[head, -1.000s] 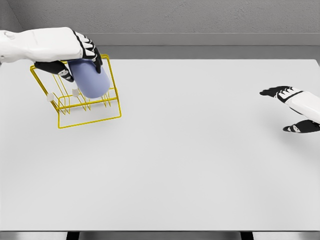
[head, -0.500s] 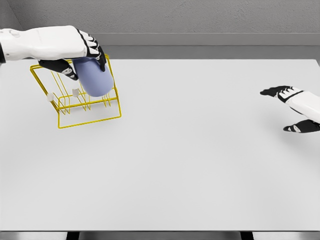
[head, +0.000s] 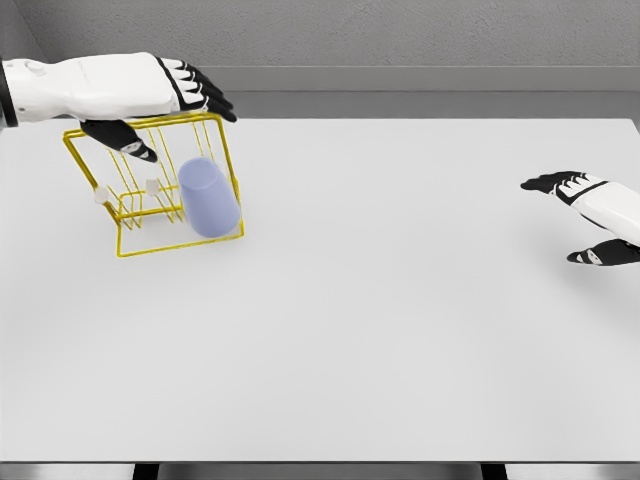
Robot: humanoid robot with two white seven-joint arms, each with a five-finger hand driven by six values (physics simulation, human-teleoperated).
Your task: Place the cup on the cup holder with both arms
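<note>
A pale blue cup (head: 208, 197) lies tilted in the yellow wire cup holder (head: 140, 228) at the table's far left, with no hand touching it. My left hand (head: 175, 100) hovers just above the holder, open, fingers stretched out to the right and thumb pointing down. My right hand (head: 585, 220) rests open at the right edge of the table, far from the cup.
The white table (head: 380, 320) stretches wide between the two hands. A grey wall (head: 400, 40) runs behind its far edge.
The left hand's fingers have opened and released the cup. The cup has dropped lower into the holder. The right hand has not moved.
</note>
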